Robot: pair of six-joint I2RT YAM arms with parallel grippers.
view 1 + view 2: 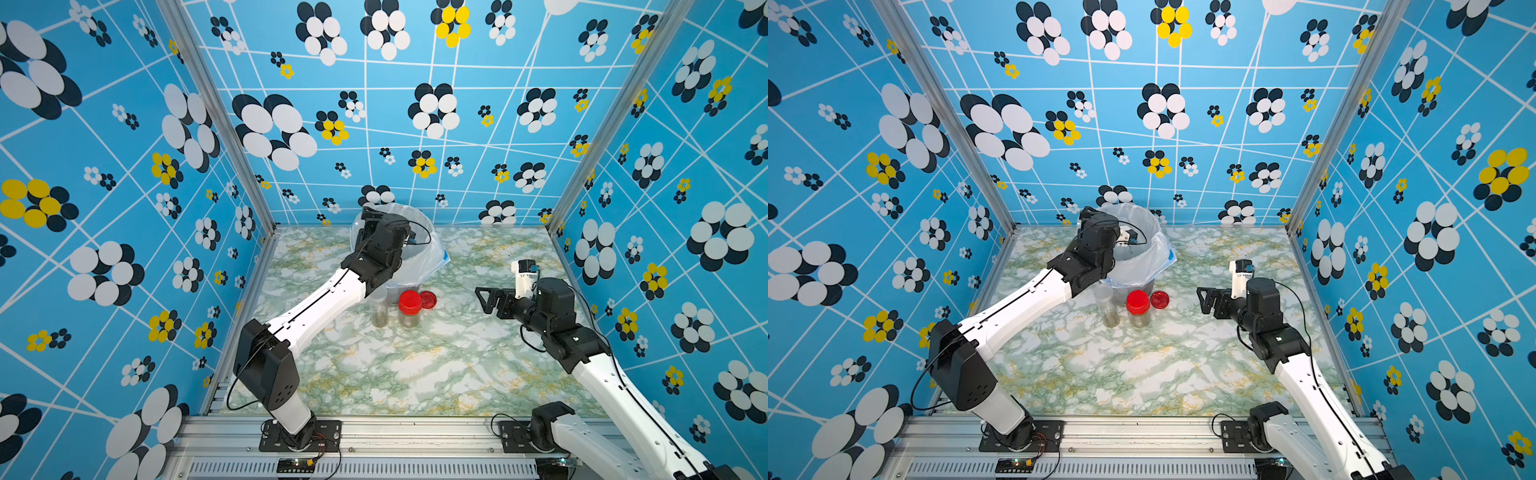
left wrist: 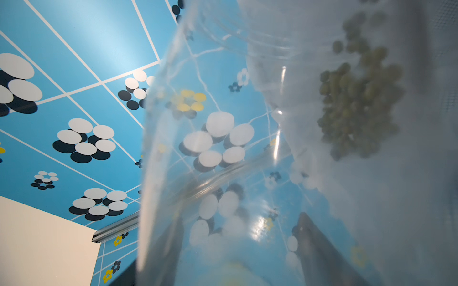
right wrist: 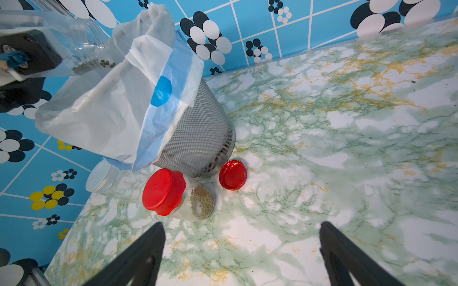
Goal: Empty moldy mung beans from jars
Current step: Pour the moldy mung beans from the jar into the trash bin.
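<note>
While tilted, jar (image 2: 218, 153) w/ olive beans (image 2: 359, 104)

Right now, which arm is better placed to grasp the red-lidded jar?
Probably right: the right gripper is open, empty, facing the red-lidded jar; the left gripper holds an open jar over the bin.
</note>
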